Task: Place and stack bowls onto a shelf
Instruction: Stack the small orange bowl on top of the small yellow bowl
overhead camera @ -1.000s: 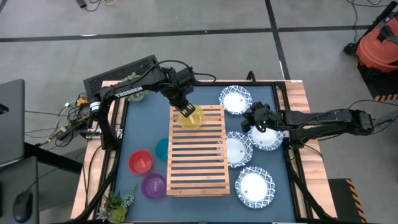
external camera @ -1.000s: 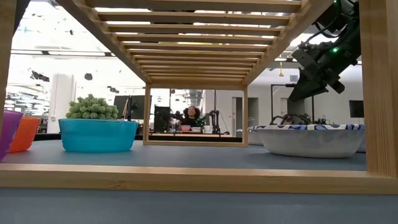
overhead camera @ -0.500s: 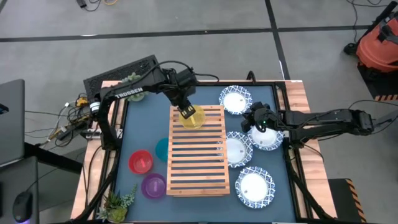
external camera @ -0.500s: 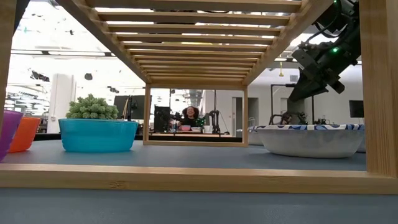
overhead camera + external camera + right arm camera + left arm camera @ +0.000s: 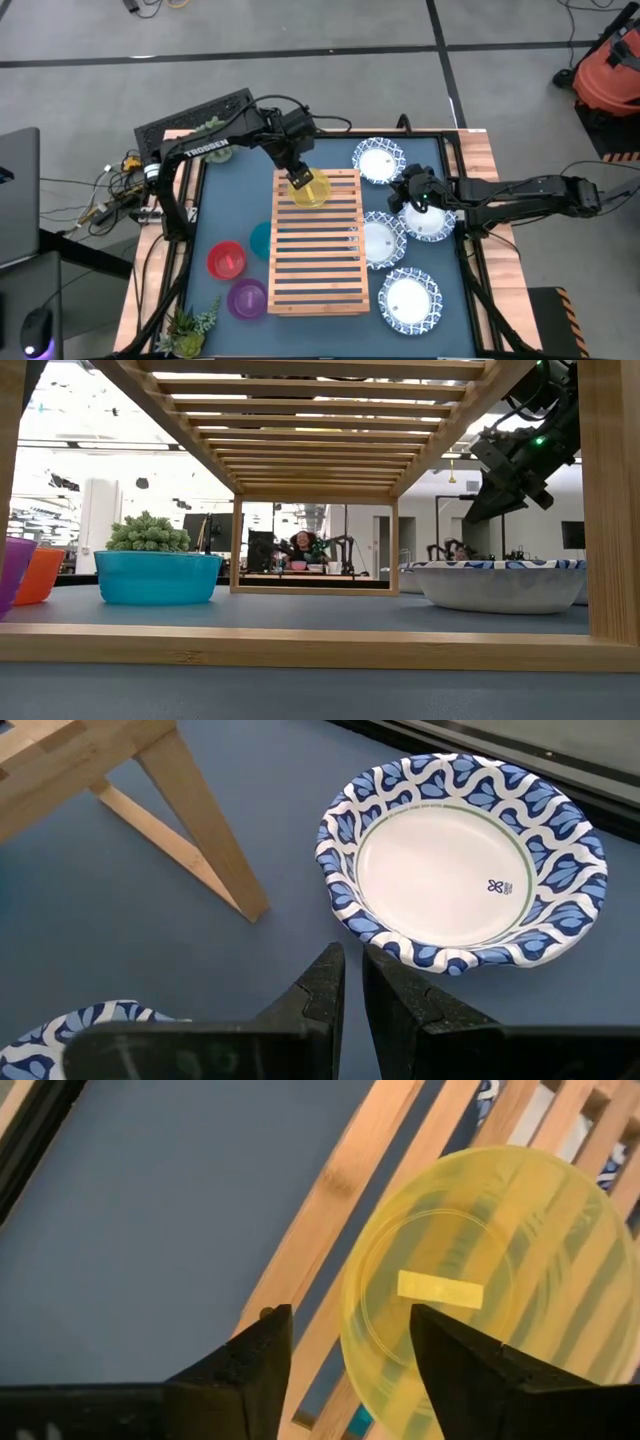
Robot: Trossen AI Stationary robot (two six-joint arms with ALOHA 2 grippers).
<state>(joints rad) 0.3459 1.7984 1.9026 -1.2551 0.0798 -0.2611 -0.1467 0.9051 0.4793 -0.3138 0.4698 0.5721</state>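
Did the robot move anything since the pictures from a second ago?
Almost nothing changed. The left hand stays over the yellow bowl on top of the shelf, fingers open at the bowl's rim. The right hand stays by the white dishes, nearly closed and holding nothing. The teal bowl and the other bowls did not move. The left fingers opened, and the person far behind the table shifted.

Yellow bowl (image 5: 309,188) upright atop slatted shelf (image 5: 318,262); other bowls on table.
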